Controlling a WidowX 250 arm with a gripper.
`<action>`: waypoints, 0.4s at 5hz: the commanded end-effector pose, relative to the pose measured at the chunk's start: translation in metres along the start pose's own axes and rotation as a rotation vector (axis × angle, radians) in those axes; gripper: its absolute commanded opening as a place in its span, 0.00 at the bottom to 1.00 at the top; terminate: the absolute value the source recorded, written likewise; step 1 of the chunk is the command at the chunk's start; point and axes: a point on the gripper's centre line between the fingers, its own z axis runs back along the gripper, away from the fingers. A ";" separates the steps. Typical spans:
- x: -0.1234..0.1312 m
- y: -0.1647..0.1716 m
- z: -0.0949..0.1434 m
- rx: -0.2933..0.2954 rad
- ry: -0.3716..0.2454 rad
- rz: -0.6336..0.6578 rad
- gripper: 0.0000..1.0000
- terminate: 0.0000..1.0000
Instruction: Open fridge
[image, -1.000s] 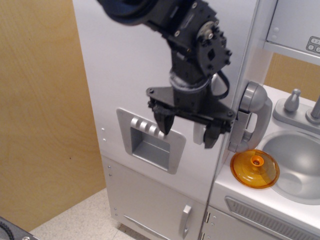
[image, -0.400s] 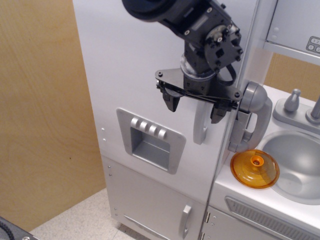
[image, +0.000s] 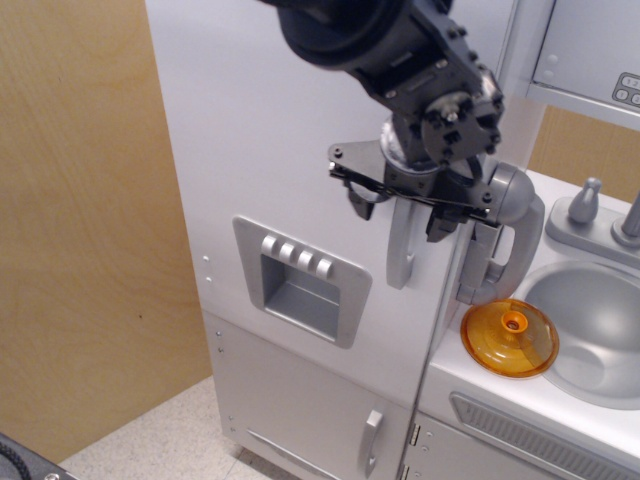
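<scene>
We see the fridge (image: 290, 140) filling the middle of the view, a tall white toy-kitchen unit standing on a speckled floor (image: 150, 440) at about 7 o'clock, with a tan wooden wall (image: 80, 220) taking up the 9 o'clock side. Its big door looks shut, its right edge running down beside the counter unit.

Next in size we find the black arm (image: 370, 40) reaching in from 12 o'clock, and at 4 o'clock the white counter with its grey sink (image: 600, 320) and a grey faucet (image: 585, 205) behind it.

The silver dispenser recess (image: 300, 285) with four buttons sits on the door at about 8 o'clock from the gripper. Below it we see the smaller lower door (image: 300, 410) with its small handle (image: 370, 440). A grey toy phone (image: 505, 235) hangs at 3 o'clock from the handle, and an orange lid (image: 510, 338) lies on the counter at the phone's 6 o'clock.

The silver curved handle (image: 400, 255) runs vertically on the door, its top hidden by the gripper (image: 402, 212). We see the gripper's two black fingers (image: 362, 202) spread apart, one on either side of the handle's upper part, straddling it; we cannot tell whether either finger touches it.
</scene>
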 end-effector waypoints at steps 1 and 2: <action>0.005 -0.003 0.014 -0.023 -0.043 -0.030 0.00 0.00; -0.009 0.003 0.022 -0.068 0.008 -0.044 0.00 0.00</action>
